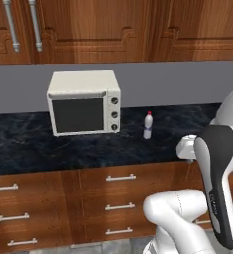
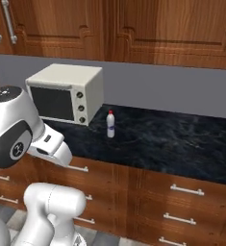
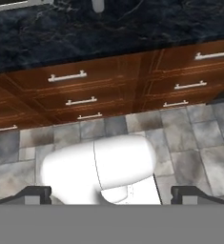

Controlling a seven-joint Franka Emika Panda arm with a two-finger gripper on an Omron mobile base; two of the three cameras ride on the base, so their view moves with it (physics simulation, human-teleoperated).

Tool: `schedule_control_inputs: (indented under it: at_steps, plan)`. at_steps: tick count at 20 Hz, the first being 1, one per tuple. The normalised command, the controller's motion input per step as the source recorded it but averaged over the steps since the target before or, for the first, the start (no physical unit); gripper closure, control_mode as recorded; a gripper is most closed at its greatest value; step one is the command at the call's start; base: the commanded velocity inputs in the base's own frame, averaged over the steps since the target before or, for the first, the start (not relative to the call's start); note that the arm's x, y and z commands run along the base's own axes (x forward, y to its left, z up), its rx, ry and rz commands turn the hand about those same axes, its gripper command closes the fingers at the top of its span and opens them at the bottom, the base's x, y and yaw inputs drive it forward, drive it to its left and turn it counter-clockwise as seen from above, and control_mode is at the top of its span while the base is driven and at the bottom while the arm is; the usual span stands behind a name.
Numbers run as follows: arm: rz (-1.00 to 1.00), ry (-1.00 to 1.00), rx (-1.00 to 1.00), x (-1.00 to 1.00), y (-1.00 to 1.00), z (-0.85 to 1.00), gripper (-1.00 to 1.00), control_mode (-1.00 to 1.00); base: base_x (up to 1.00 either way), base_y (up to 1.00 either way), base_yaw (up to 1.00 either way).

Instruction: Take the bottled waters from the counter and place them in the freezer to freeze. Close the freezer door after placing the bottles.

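Bottled water: you have one small white plastic bottle with a blue label (image 1: 147, 126) standing upright on the counter, just to the right of the toaster oven and apart from it; in the right base view the same bottle (image 2: 110, 125) shows a red-looking cap, and its base (image 3: 98, 5) sits at the top edge of the hand view.
Counter: long black marble-patterned worktop with white veining (image 1: 63, 146), running over brown wooden drawers with silver bar handles (image 1: 120, 177).
Toaster oven: cream box with a dark glass door and three knobs (image 1: 84, 102), at the back of the counter against the grey wall (image 1: 177, 84).
Gripper: your two dark fingertips (image 3: 111, 194) stand spread wide at the bottom corners of the hand view, nothing between them, looking down at the grey tiled floor (image 3: 199, 143) in front of the drawers.
Arm: folded low before the drawers, well short of the bottle.
Cabinets: brown wooden wall cupboards (image 2: 148, 29) above.
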Motion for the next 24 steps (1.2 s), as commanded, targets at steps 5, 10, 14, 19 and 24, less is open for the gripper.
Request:
schedule_control_inputs:
  at_steps: [5, 10, 14, 19, 24]
  plan:
    - [0.00, 0.00, 0.00, 0.00, 0.00, 0.00, -1.00, 1.00, 0.36, 0.63, -0.13]
    - [0.00, 0.00, 0.00, 0.00, 0.00, 0.00, -1.00, 1.00, 0.37, 0.36, -0.12]
    - [0.00, 0.00, 0.00, 0.00, 0.00, 0.00, -1.00, 1.00, 0.39, 0.00, -0.17]
    - [0.00, 0.00, 0.00, 0.00, 0.00, 0.00, -1.00, 1.00, 0.45, -0.12, -0.23]
    - [0.00, 0.00, 0.00, 0.00, 0.00, 0.00, -1.00, 1.00, 0.31, -0.02, -0.24]
